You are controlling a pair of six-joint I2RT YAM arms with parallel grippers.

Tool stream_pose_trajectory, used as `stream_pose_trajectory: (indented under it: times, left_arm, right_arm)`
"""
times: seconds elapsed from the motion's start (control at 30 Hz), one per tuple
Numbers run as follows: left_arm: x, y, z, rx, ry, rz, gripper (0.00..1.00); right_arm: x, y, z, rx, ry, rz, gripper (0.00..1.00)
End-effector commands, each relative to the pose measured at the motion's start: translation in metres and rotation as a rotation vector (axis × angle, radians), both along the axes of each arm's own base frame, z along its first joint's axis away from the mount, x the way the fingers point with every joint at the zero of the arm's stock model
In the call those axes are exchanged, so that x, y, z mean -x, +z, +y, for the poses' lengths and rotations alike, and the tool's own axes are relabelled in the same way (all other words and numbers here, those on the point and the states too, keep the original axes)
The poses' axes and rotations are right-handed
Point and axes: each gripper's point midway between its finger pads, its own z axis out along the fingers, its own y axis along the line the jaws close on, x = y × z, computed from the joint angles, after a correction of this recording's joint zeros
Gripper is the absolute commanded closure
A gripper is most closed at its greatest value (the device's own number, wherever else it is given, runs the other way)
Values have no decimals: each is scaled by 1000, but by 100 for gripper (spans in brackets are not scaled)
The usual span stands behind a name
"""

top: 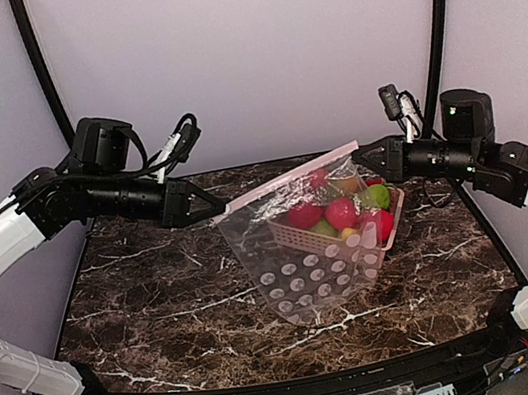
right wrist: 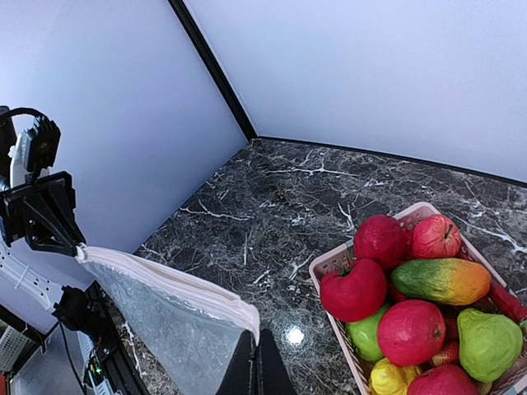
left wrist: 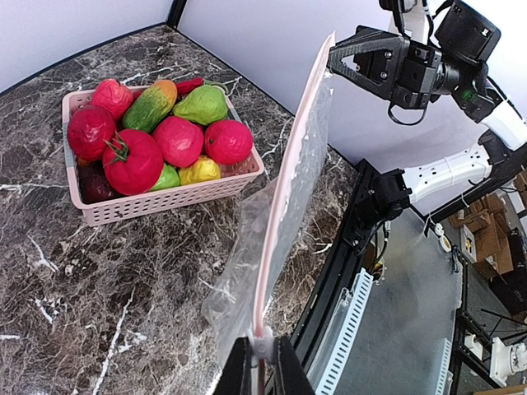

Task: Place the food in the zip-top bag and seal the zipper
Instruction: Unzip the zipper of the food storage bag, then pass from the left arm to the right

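— Bag (top: 304, 252) and fruit (top: 340, 212), where are they?
— The clear dotted bag hangs over the dark marble table (top: 161, 306), its zipper (top: 287, 180) stretched taut between both arms. The left gripper (top: 217, 208) pinches one end and the right gripper (top: 357, 157) the other (both clamped tight). The fruit sits heaped in a pink basket (top: 395, 208) on the table behind it.

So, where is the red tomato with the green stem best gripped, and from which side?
Probably from straight above, closing across the round body of the tomato, either side of its stem. It lies on top of the pile, and the basket wall and the neighbouring fruits block a sideways approach.
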Motion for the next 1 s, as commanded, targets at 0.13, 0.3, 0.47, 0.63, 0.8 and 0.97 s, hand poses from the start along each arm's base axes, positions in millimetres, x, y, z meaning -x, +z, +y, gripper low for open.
stream_pose_trajectory:
  times: [0.13, 0.3, 0.47, 0.63, 0.8, 0.97]
  left_arm:
    - [10, -3, 15, -13, 1, 17, 99]
    - [9, 17, 9, 59, -22, -17, 99]
    - [-4, 43, 20, 79, 24, -105, 99]
    - [-13, 67, 34, 28, 43, -218, 99]
    - [-7, 103, 51, -5, 28, -415, 99]
    - [-14, 103, 75, -110, 101, -525, 99]
  right_arm:
    - [-8, 19, -4, 3, -16, -55, 100]
    - [-10, 14, 12, -25, 42, -24, 100]
    - [-16, 20, 32, -71, 71, -68, 100]
    - [-34, 31, 66, -83, 90, -124, 100]
    - [-49, 49, 99, -86, 133, -173, 98]
    - [-62, 36, 109, -95, 114, -104, 53]
